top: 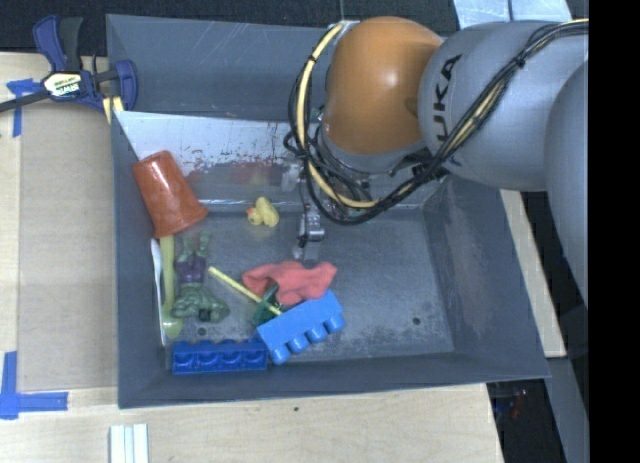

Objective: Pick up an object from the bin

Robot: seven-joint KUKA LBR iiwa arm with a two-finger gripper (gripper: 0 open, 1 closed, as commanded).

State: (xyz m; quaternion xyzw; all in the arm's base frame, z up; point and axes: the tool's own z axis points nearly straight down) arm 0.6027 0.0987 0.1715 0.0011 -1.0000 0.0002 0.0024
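Note:
My gripper (307, 239) hangs below the orange wrist cover near the middle of the bin, its tip just above the bin floor. A crumpled red cloth (290, 279) lies directly below and in front of it. A small yellow duck-like toy (263, 213) sits just to its left. A light blue toothed plastic block (300, 326) lies in front of the red cloth. Nothing shows between the fingers.
An orange cup (168, 192) lies on its side at the left wall. A green toy figure (193, 291), a yellow-green stick (238, 285) and a dark blue brick (220, 358) crowd the front left corner. The arm covers the bin's back right.

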